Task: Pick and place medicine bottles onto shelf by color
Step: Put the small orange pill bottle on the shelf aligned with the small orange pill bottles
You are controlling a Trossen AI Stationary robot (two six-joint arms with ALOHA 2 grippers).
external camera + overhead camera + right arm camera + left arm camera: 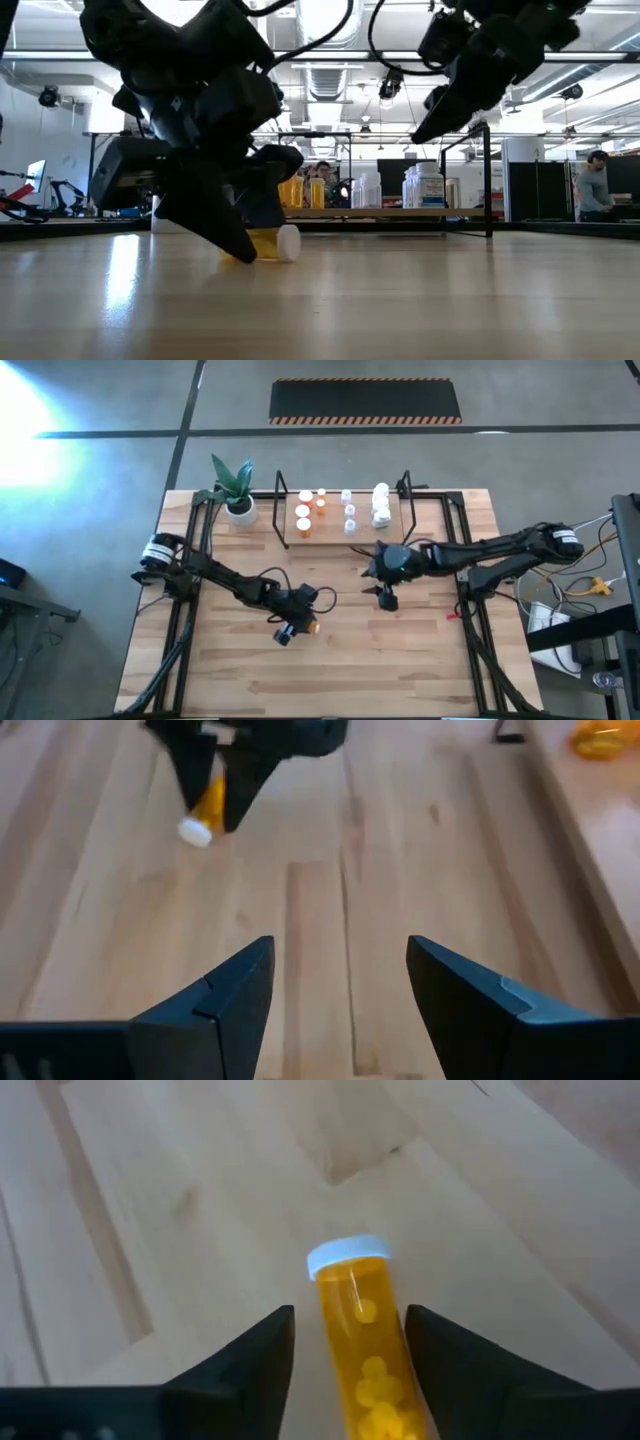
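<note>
The left claw (348,1345) is down at the surface (400,660), its fingers spread on either side of an orange bottle (362,1350) that lies on its side, white cap pointing away from the wrist. The fingers look not yet closed on it; a little gap shows on each side.

The main risk is the round body. Lying flat, the bottle can roll or squirt forward if one finger touches first, or if the claw closes near the cap end instead of across the body. In the low view the claw sits very low, so pressing further could scrape the fingertips on the wood. A tilted grip would also make it hard to stand the bottle upright later.

The right claw (340,995) hangs open above the middle of the surface, between the orange bottle and the shelf (345,532). That puts it close to the straight path from here to the shelf, so the left arm may need to go around it.

The shelf stands at the far edge, well apart from the bottle. It already holds orange bottles (310,510) on its left, paler ones in the middle and white bottles (381,503) on the right. A plant (237,490) stands just left of it, close to the orange end, and could be brushed.
</note>
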